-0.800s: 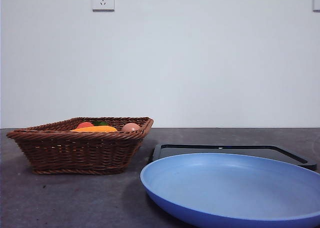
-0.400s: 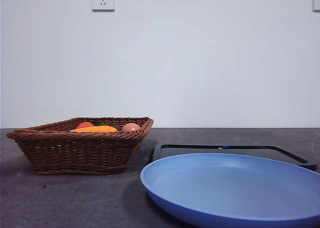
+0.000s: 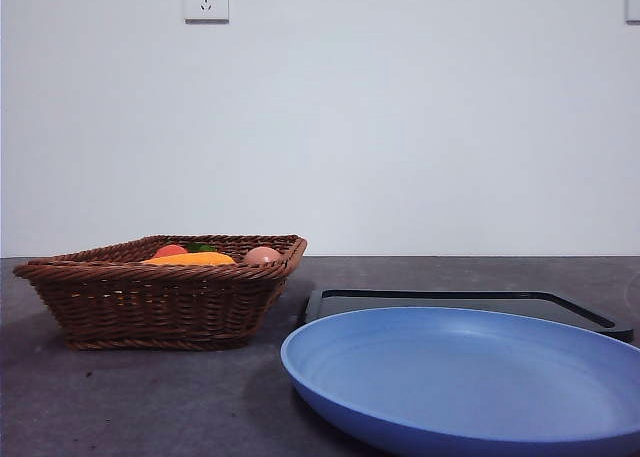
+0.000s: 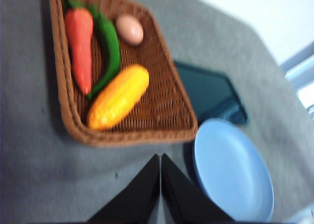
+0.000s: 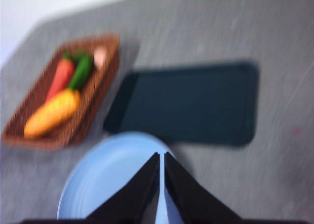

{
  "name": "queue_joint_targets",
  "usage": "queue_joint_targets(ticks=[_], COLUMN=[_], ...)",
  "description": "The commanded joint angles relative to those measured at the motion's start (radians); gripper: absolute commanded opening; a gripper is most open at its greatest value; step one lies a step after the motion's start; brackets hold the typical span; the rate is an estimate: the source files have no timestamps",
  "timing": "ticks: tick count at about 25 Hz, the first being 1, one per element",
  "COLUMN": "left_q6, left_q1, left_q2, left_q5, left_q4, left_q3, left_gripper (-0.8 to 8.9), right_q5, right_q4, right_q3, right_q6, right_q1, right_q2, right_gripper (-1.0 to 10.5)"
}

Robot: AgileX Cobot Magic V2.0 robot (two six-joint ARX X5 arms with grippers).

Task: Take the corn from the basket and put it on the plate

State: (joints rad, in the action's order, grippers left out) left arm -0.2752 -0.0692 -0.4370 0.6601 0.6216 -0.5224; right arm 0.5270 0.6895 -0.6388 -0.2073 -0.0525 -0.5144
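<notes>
The orange-yellow corn [image 4: 118, 96] lies in the brown wicker basket [image 4: 162, 111], beside a green pepper and a red-orange carrot. In the front view only the corn's top [image 3: 190, 259] shows above the basket [image 3: 160, 302] rim at the left. The light-blue plate [image 3: 470, 377] sits at the front right, also seen as plate [image 4: 230, 170] and plate [image 5: 108, 180]. My left gripper [image 4: 160, 158] hangs shut high above the table near the basket's edge. Shut too, my right gripper [image 5: 161, 156] hovers high over the plate. Neither holds anything.
A flat black tray [image 3: 460, 305] lies behind the plate, tray [image 5: 189, 104]. A pale pinkish egg [image 4: 129, 29], a green pepper [image 4: 109, 50] and a red-orange carrot [image 4: 80, 42] share the basket with the corn. A white wall stands behind the table.
</notes>
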Motion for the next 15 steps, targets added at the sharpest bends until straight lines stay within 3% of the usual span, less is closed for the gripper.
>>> queue_joint_targets(ticks=[1,7,11,15], left_q6=[0.100,0.117,0.104,0.103], left_q1=[0.015,0.043,0.043,0.043], left_q2=[-0.046,-0.142,-0.159,-0.159], left_q5=[0.019,0.022,0.022,0.024], left_q4=[0.058,0.089,0.077,0.069], left_q3=[-0.040,-0.055,-0.055,-0.055], left_gripper=[0.07,0.37,3.67,4.04], right_q5=[0.019,0.023,0.024,0.024], right_q4=[0.058,0.082,0.081,0.082], right_q3=[-0.036,-0.048,-0.048,-0.048], right_q6=[0.087,0.093,0.083,0.083], right_q1=[0.018,0.068,0.071,0.071], right_q2=[-0.077,-0.235,-0.294,-0.335], right_gripper=[0.0,0.2,2.9,3.0])
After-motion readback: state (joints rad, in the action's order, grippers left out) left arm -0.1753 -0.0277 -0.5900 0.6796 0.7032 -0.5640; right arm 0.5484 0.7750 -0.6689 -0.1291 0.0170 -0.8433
